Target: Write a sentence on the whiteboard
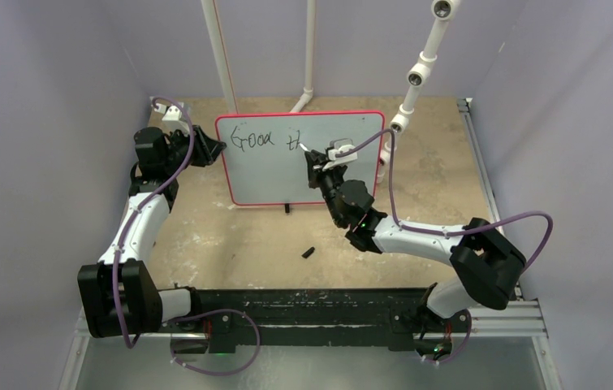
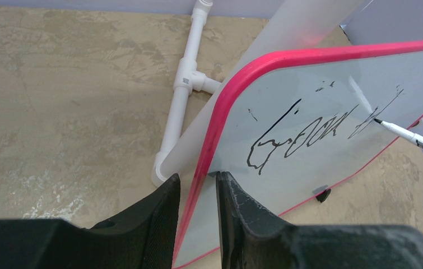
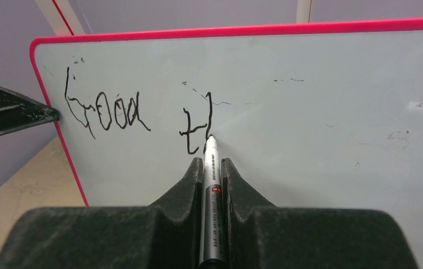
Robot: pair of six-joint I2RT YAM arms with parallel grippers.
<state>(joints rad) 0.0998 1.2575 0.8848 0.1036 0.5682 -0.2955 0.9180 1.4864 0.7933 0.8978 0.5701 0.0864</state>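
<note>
We log left gripper [image 2: 198, 182] pinching whiteboard [image 1: 287, 175] rim, likely steadying it. Our right gripper [image 3: 213, 163] clamps marker [image 3: 212, 188], tip touching the sentence [image 3: 136, 119].

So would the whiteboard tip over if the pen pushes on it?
Probably it could tip: the whiteboard stands on edge on small black feet, and the left gripper pinches its edge, likely steadying it. It looks stiff: flat under the marker tip. Its glossy face seems slippery.
</note>
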